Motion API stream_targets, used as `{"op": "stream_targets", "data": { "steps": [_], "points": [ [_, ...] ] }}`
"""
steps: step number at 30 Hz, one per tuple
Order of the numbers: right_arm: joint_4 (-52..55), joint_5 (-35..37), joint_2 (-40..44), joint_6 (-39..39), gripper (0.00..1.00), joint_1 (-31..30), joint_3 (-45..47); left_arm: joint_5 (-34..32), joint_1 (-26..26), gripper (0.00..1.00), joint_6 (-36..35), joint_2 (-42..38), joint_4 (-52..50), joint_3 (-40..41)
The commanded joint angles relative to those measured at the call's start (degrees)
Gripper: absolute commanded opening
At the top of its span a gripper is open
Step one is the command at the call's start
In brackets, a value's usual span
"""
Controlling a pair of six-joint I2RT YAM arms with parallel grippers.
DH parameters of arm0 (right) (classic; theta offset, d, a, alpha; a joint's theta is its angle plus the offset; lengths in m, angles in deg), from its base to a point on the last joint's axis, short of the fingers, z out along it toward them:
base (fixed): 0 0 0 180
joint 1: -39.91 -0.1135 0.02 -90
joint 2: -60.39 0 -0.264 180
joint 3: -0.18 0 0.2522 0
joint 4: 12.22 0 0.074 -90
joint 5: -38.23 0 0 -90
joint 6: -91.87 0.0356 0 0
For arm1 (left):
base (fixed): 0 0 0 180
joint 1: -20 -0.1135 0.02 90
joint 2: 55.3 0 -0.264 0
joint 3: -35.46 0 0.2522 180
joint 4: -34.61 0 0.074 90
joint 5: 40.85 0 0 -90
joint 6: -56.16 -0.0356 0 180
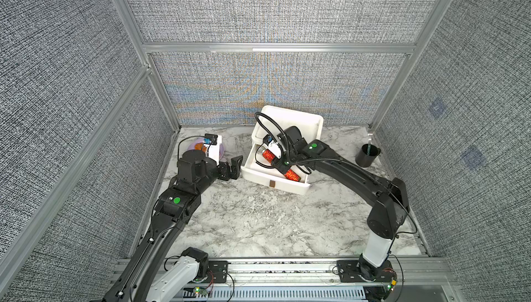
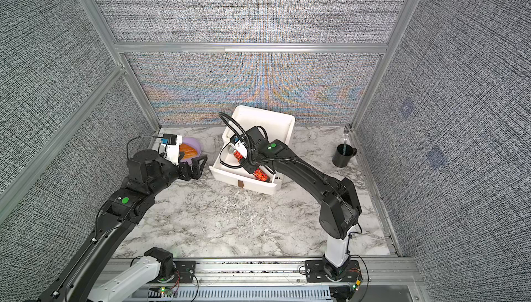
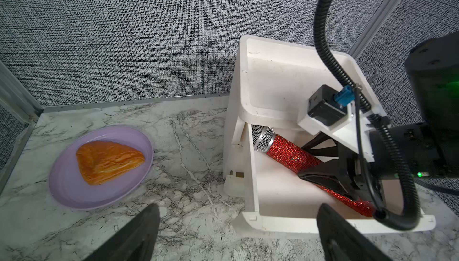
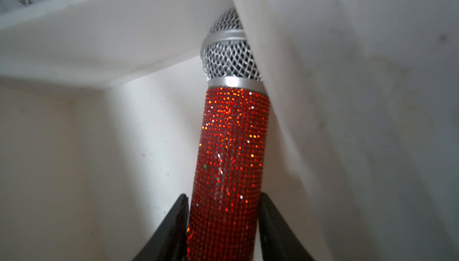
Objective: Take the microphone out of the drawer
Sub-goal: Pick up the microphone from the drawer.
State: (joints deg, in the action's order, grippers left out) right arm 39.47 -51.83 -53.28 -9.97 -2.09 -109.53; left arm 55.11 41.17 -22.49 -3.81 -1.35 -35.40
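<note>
The microphone (image 4: pixel 231 148) has a red glitter body and a silver mesh head. It lies slantwise in the pulled-out white drawer (image 1: pixel 275 184), its head tucked in the back corner under the cabinet edge. My right gripper (image 4: pixel 223 197) reaches down into the drawer and is part open around the microphone's body, a finger on each side, not yet shut on it. In both top views the wrist covers the middle of the microphone (image 1: pixel 268 155) (image 2: pixel 260 173). My left gripper (image 1: pixel 232 168) hovers open and holds nothing, just left of the drawer's front corner (image 3: pixel 273 222).
A purple plate (image 3: pixel 64 180) with a golden pastry (image 3: pixel 109 161) sits at the back left, behind my left wrist. A black cup (image 1: pixel 366 157) holding a utensil stands at the back right. The white cabinet (image 1: pixel 296 119) backs against the rear wall.
</note>
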Motion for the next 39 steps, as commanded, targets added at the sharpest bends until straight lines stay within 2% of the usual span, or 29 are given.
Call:
{"op": "stream_targets", "data": {
  "steps": [1,6,15,21,24,39],
  "points": [
    [-2.5,-0.7,-0.5,-0.5,0.50,-0.1,0.2,0.2,-0.1,1.00,-0.4,0.4,0.3,-0.6],
    [-2.4,1.2,-1.5,-1.1,0.52,-1.0,-0.3,0.6,-0.1,1.00,-0.4,0.7,0.1,-0.6],
    [-2.1,1.1,-1.8,-3.0,0.35,-1.2,-1.3,0.7,-0.1,1.00,-0.6,0.7,-0.1,-1.0],
    [-2.3,0.3,-1.2,-5.3,0.17,-1.2,-1.1,0.5,-0.1,1.00,-0.5,0.4,-0.6,-1.1],
    [-2.6,-0.4,-0.8,-5.3,0.00,-1.1,-1.2,0.5,-0.1,1.00,-0.6,0.4,-0.8,-1.3],
    [-4.6,-8.5,4.0,-6.3,0.00,0.2,-0.5,2.0,-0.1,1.00,-1.0,1.8,-2.9,-3.2]
  ]
}}
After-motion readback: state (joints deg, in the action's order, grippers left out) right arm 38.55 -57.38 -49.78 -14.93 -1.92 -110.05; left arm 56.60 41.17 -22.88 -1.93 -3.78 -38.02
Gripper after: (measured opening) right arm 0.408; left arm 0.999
